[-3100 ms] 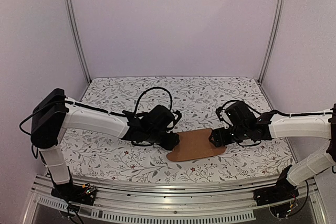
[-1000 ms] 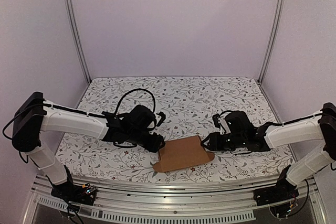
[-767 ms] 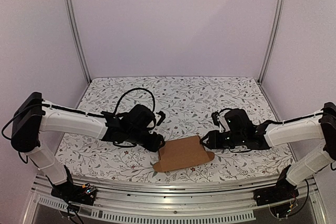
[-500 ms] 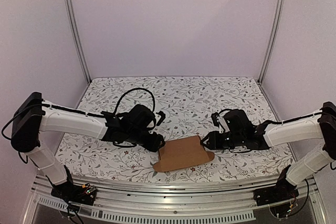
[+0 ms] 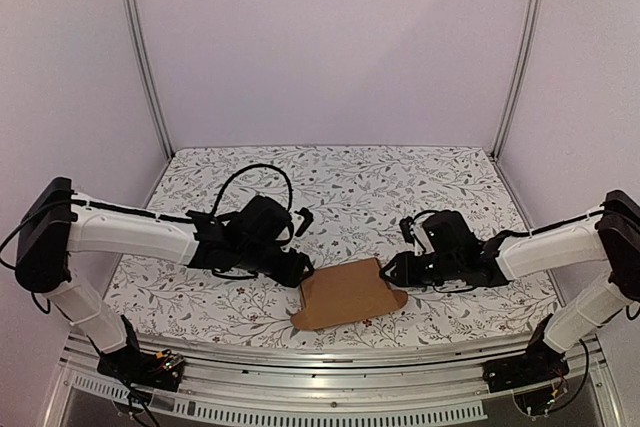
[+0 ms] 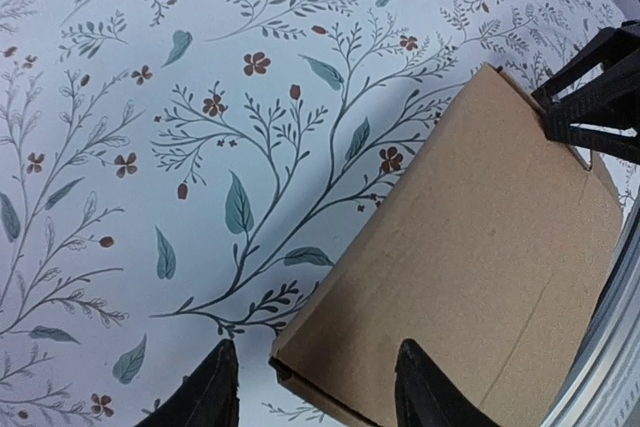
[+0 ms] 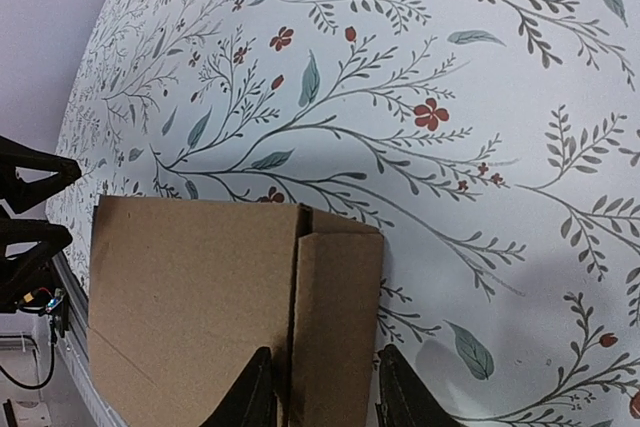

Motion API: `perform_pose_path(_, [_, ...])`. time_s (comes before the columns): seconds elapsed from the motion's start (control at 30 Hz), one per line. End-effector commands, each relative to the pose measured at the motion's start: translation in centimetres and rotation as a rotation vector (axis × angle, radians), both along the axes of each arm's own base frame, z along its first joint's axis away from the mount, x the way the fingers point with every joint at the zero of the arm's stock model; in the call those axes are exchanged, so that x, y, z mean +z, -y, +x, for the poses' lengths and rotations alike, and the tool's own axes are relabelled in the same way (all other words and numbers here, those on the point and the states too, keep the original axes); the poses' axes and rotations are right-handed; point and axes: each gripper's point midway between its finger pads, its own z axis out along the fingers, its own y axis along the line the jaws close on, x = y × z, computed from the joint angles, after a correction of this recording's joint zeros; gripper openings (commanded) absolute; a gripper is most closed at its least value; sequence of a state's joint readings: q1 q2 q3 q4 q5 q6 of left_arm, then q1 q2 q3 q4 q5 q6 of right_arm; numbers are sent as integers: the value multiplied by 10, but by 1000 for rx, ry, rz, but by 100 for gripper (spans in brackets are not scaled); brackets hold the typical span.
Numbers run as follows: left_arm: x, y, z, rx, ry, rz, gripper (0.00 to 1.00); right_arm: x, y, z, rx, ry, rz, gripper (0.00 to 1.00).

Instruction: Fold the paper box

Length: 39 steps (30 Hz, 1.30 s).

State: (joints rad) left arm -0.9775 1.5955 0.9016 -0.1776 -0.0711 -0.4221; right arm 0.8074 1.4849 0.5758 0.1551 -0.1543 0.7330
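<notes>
Now the right gripper (image 7: 325,387) sits closer than before, jaws parted around the folded flap of the flat, matte brown box (image 5: 347,292) on the floral cloth (image 5: 350,182). The left gripper (image 6: 315,392), half open, straddles a corner, and neither visibly clamps it.

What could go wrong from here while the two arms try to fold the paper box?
1. The paper box lies close to the near edge of the table; a push could slide it off.
2. The left gripper only straddles one corner, so the box may pivot rather than fold.
3. The right gripper flanks the end flap; squeezing there may crumple it off its crease.
</notes>
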Motion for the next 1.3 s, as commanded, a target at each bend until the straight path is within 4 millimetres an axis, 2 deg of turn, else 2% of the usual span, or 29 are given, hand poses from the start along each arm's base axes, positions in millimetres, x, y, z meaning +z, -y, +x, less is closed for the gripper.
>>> perform_pose_path(0.0, [5, -7, 0, 18, -6, -20, 52, -14, 3, -2, -12, -18, -41, 31])
perform_pose_path(0.27, [15, -15, -6, 52, -18, -66, 52, -20, 5, -3, -18, -29, -49, 16])
perform_pose_path(0.53, [25, -27, -23, 117, -86, -168, 51, -23, 12, -6, -32, -27, -60, 0])
perform_pose_path(0.73, [26, -36, -37, 183, -159, -283, 56, -22, 18, -6, -55, -18, -66, 0])
perform_pose_path(0.9, [21, -38, -39, 271, -223, -430, 61, -19, 22, -7, -69, -7, -64, 0])
perform_pose_path(1.07, [27, -22, -38, 259, -274, -578, 71, -17, 24, -8, -70, -2, -63, 0])
perform_pose_path(1.17, [33, -16, -37, 261, -290, -667, 80, -19, 26, -9, -71, -6, -65, 0])
perform_pose_path(1.27, [31, -11, -36, 265, -317, -693, 82, -18, 27, -10, -78, -4, -62, 0])
